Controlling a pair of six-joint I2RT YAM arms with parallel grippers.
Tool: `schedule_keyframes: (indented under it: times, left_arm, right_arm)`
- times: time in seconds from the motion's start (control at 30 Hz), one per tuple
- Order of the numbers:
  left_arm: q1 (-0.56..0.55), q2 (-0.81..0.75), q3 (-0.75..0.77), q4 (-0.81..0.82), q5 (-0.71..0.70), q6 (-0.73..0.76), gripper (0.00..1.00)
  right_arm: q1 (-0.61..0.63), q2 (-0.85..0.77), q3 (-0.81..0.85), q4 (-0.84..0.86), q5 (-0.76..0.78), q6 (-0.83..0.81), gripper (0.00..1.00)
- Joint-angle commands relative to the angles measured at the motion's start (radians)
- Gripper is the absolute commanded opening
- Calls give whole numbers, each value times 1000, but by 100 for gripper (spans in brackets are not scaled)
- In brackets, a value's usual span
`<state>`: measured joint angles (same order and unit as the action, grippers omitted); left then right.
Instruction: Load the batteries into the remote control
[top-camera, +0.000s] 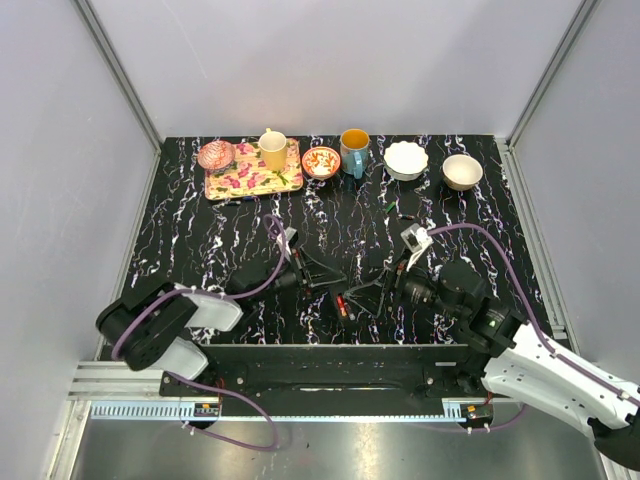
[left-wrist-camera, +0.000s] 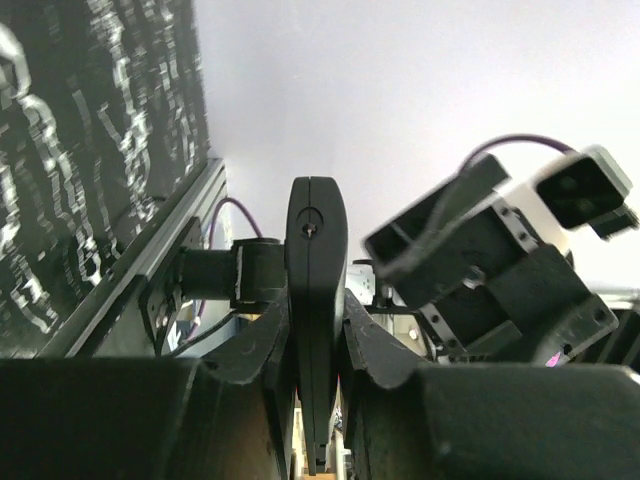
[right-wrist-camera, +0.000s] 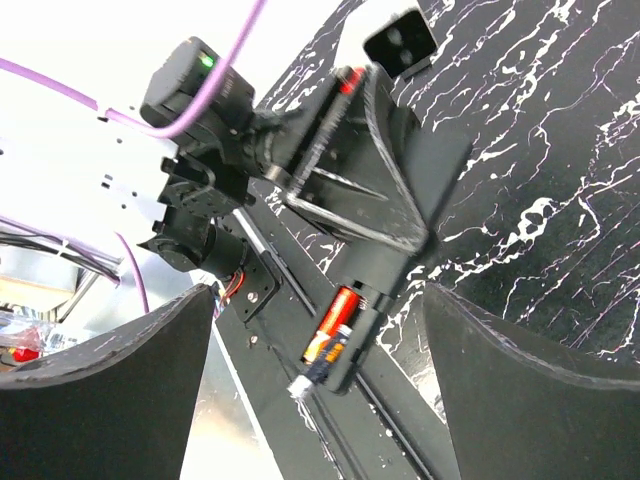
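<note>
My left gripper (top-camera: 318, 272) is shut on the black remote control (top-camera: 340, 300) and holds it above the table near the front edge. In the left wrist view the remote (left-wrist-camera: 316, 250) stands edge-on between the fingers (left-wrist-camera: 262, 345). In the right wrist view the remote (right-wrist-camera: 378, 285) has its battery bay open. One orange battery (right-wrist-camera: 338, 312) lies seated in the bay. A second battery (right-wrist-camera: 318, 362) sticks out askew past the remote's end. My right gripper (right-wrist-camera: 318, 330) is wide open and empty, its fingers on either side of the bay and apart from it. In the top view it (top-camera: 380, 288) sits just right of the remote.
Along the table's back edge stand a floral tray (top-camera: 250, 180) with a pink bowl (top-camera: 215, 155) and a yellow cup (top-camera: 272, 149), a red patterned bowl (top-camera: 321, 161), a blue mug (top-camera: 353, 150), a white bowl (top-camera: 406, 160) and a beige bowl (top-camera: 462, 171).
</note>
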<state>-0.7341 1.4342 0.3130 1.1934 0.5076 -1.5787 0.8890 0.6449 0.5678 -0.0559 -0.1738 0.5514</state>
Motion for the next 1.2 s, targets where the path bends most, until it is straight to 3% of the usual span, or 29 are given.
schedule_keyframes:
  times: [0.0,0.33,0.73,1.17]
  left_arm:
    - [1,81,-17,336,-24,-135,0]
    - [2,58,20,319,-9,-132,0]
    - [2,23,28,310,-3,-115,0]
    - [-2,-21,32,276,0,-96,0]
  right_arm:
    - [-2,-19,14,-9,19,-8,90]
    - [-4,-77,-9,-119,-24,-82,85]
    - [-4,-93,-69,-111,-96,-67,78]
    - [-4,-74,-63,-113,-78,-64,77]
